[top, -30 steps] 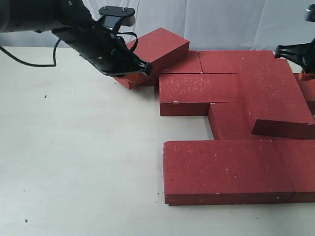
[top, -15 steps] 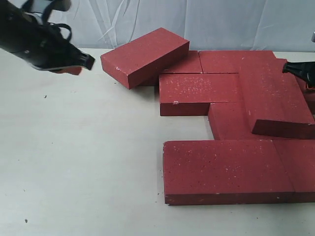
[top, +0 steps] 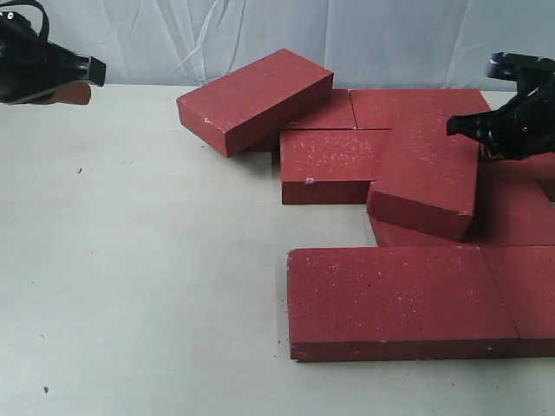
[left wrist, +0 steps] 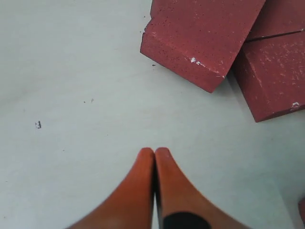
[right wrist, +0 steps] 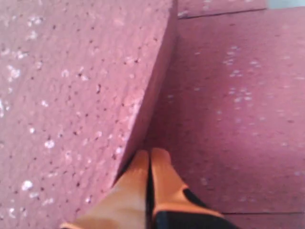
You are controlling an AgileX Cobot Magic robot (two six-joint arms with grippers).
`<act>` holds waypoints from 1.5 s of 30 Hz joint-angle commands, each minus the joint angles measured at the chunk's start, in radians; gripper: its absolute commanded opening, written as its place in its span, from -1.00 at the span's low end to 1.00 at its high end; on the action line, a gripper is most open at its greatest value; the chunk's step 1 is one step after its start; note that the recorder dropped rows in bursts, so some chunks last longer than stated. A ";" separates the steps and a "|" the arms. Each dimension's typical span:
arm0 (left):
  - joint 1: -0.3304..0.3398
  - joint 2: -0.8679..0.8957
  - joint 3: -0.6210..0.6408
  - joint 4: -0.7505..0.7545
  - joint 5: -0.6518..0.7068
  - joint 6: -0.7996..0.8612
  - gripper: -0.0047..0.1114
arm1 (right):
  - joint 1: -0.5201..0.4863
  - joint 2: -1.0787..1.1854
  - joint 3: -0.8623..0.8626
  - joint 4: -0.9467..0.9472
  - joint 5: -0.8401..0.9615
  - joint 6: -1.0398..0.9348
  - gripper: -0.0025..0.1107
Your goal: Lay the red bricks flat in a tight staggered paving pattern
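Several red bricks lie together at the right. One red brick (top: 256,98) rests tilted on its neighbours at the back left of the group. Another loose red brick (top: 425,178) lies askew on top of the flat ones. My right gripper (top: 460,128) is shut, and its fingertips (right wrist: 157,160) press against that brick's side face (right wrist: 152,95), over a flat brick (right wrist: 233,95). My left gripper (top: 82,85) hangs shut and empty at the far left, above bare table (left wrist: 95,119). The tilted brick (left wrist: 200,38) shows well ahead of the left gripper (left wrist: 155,151).
A long flat row of bricks (top: 399,299) lies nearest the front, with a flat brick (top: 334,165) behind it. A pale wrinkled sheet (top: 390,35) hangs behind the table. The white table (top: 139,260) stretches across the left half.
My left arm has pulled back to the far left, leaving the tilted brick where it was. My right gripper has come in from the right, and the top brick has slid leftward.
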 commanded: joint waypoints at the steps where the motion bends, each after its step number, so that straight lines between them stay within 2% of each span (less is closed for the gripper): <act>1: 0.003 -0.008 0.004 -0.042 -0.012 0.003 -0.92 | 0.080 -0.014 -0.005 0.029 0.040 -0.047 -0.97; 8: 0.003 -0.008 0.004 -0.054 -0.006 0.003 -0.92 | 0.231 -0.038 -0.005 0.093 0.125 -0.047 -0.97; 15: 0.003 -0.008 0.004 -0.057 -0.004 0.003 -0.92 | 0.447 -0.118 -0.005 0.140 0.159 -0.051 -0.97; 18: 0.003 -0.008 0.004 -0.057 -0.004 0.003 -0.92 | 0.480 -0.172 -0.005 0.140 0.161 -0.048 -0.97; 22: 0.001 -0.008 0.004 -0.061 -0.004 0.003 -0.92 | 0.445 -0.235 -0.005 0.090 0.147 -0.007 -0.97; 26: 0.001 -0.008 0.006 -0.081 -0.004 0.003 -0.92 | 0.355 -0.265 -0.005 0.040 0.112 0.063 -0.97; 32: 0.001 0.020 0.042 -0.154 -0.030 0.004 -0.92 | 0.240 -0.233 -0.005 0.032 0.060 0.063 -0.97; 38: -0.002 0.122 0.054 -0.216 -0.045 0.010 -0.92 | 0.223 -0.177 -0.005 -0.014 -0.083 0.063 -0.97; 45: -0.055 0.255 0.054 -0.425 -0.082 0.195 -0.92 | 0.223 -0.094 -0.007 -0.014 -0.220 0.063 -0.97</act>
